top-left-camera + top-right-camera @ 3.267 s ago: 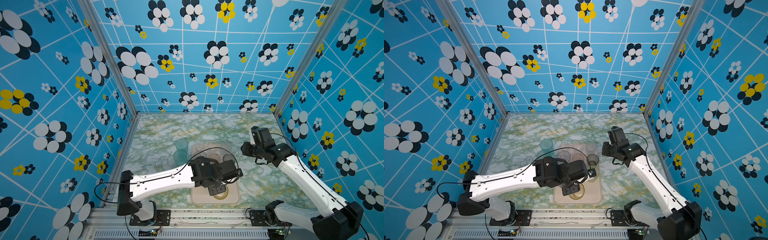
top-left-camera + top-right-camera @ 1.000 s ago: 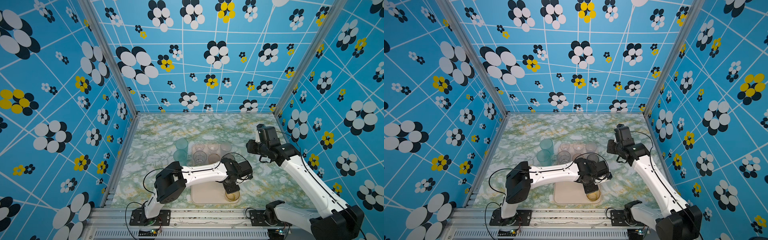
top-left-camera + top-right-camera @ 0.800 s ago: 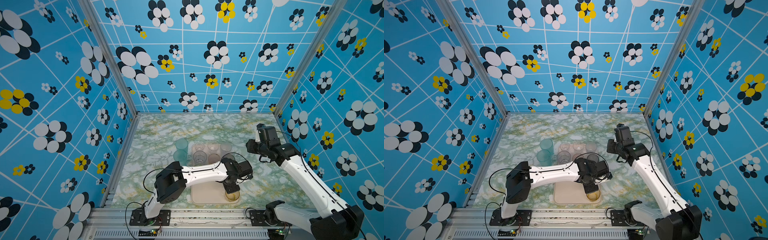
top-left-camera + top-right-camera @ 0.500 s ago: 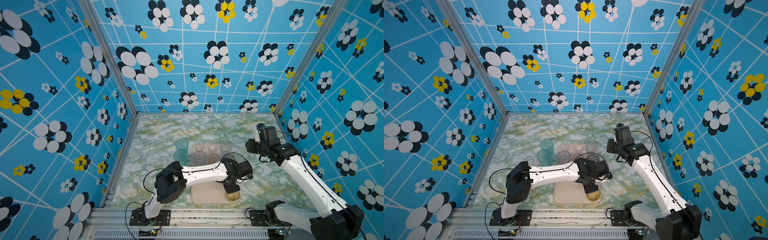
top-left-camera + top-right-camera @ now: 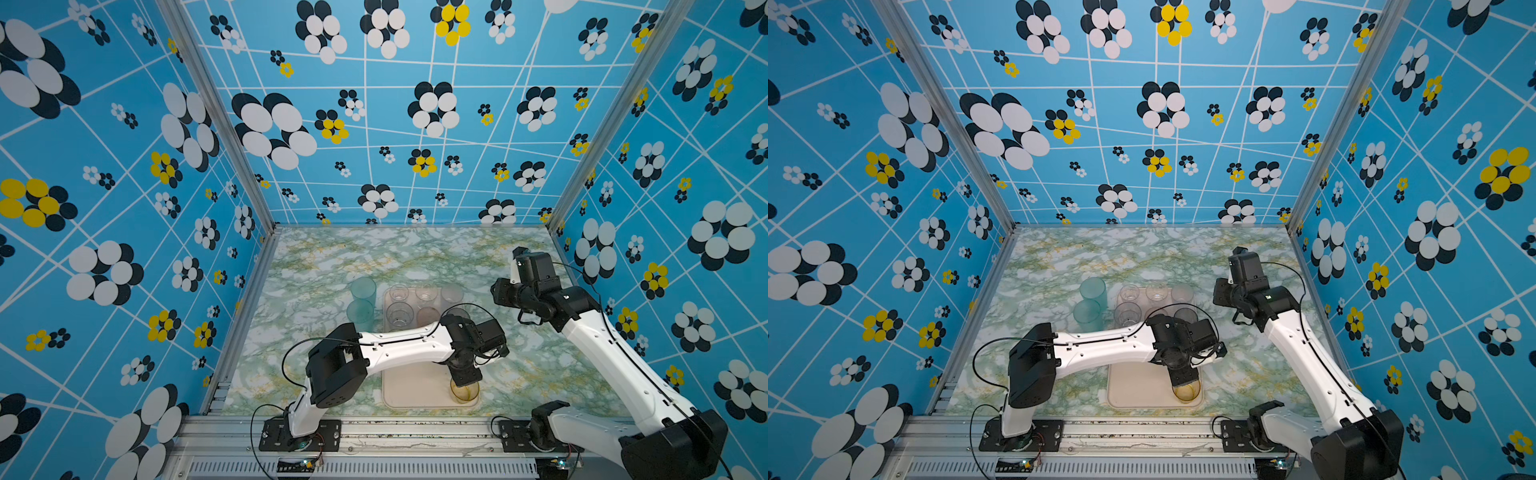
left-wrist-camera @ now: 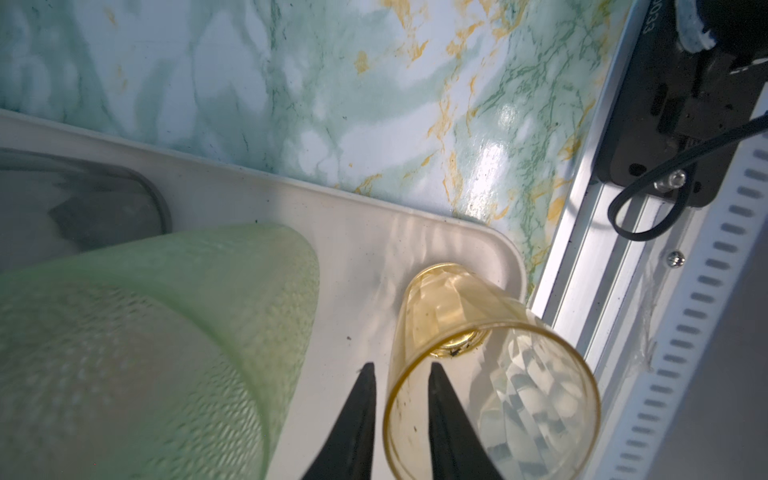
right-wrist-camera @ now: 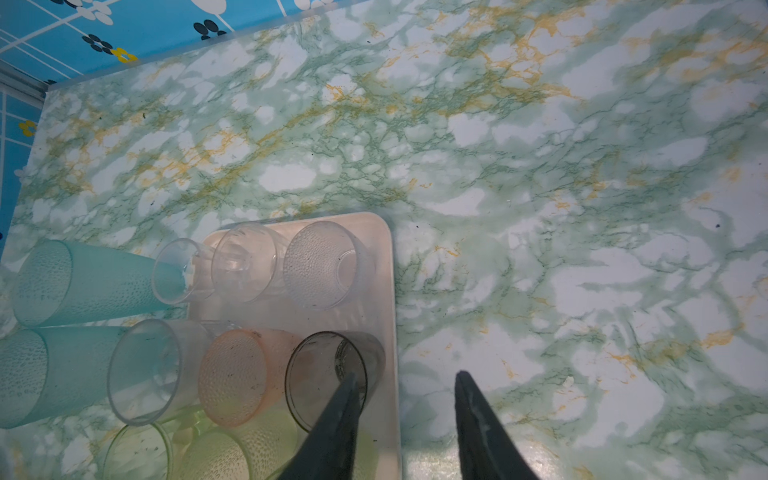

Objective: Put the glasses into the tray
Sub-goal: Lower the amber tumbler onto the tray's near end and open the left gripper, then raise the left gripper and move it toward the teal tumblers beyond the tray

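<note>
An amber glass point(image 6: 490, 365) stands upright in the near right corner of the cream-pink tray point(image 5: 411, 390), and shows in both top views point(image 5: 1187, 391). My left gripper point(image 6: 400, 365) is open a little, one finger inside the amber glass's rim and one outside, with the wall loose between them. Several more glasses stand in the tray: clear ones point(image 5: 424, 293) at the back, a pink one point(image 7: 237, 374), a smoky grey one point(image 7: 332, 374) and a green one point(image 6: 145, 353). Two teal glasses point(image 5: 363, 291) stand on the table left of the tray. My right gripper point(image 7: 405, 376) hangs open and empty by the tray's far right edge.
The marble table's front ends at a metal rail point(image 6: 582, 266) close to the amber glass. The right arm's base point(image 5: 552, 428) sits on that rail. Blue flowered walls point(image 5: 208, 208) close in the left, back and right. The left arm point(image 5: 399, 349) reaches across the tray's middle.
The left jaws have parted slightly off the amber glass's wall. Before that, the left arm carried the glass from the tray's near middle to its near right corner. The right arm barely moved.
</note>
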`<action>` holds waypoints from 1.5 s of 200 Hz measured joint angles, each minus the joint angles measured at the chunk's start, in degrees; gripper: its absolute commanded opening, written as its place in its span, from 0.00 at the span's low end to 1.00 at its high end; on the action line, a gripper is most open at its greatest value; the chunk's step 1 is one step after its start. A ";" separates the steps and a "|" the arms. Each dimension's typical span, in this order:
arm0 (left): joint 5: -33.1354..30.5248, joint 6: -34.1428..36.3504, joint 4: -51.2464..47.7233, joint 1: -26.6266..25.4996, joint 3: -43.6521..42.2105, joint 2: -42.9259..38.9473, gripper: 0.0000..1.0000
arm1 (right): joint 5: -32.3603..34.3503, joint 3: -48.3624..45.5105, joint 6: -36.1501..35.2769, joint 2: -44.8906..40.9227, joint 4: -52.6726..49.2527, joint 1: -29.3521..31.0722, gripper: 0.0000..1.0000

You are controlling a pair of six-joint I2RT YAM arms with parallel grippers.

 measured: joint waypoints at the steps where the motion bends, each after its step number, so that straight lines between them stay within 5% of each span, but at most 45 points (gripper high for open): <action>1: 0.00 0.00 0.00 0.00 0.00 -0.09 0.25 | 0.00 0.00 0.00 0.00 0.00 0.00 0.40; 175: 1.79 1.55 5.11 -0.74 -5.05 -15.30 0.24 | 0.20 -1.29 -0.04 -0.11 -0.02 -0.11 0.41; 243: -7.93 1.03 6.16 5.03 -5.03 -21.42 0.28 | 0.46 -1.36 -0.87 -0.22 -0.31 -0.11 0.41; 300: -18.49 -1.31 9.75 13.60 -6.29 -35.93 0.31 | -0.09 -1.09 -1.99 -0.22 -2.27 -0.11 0.40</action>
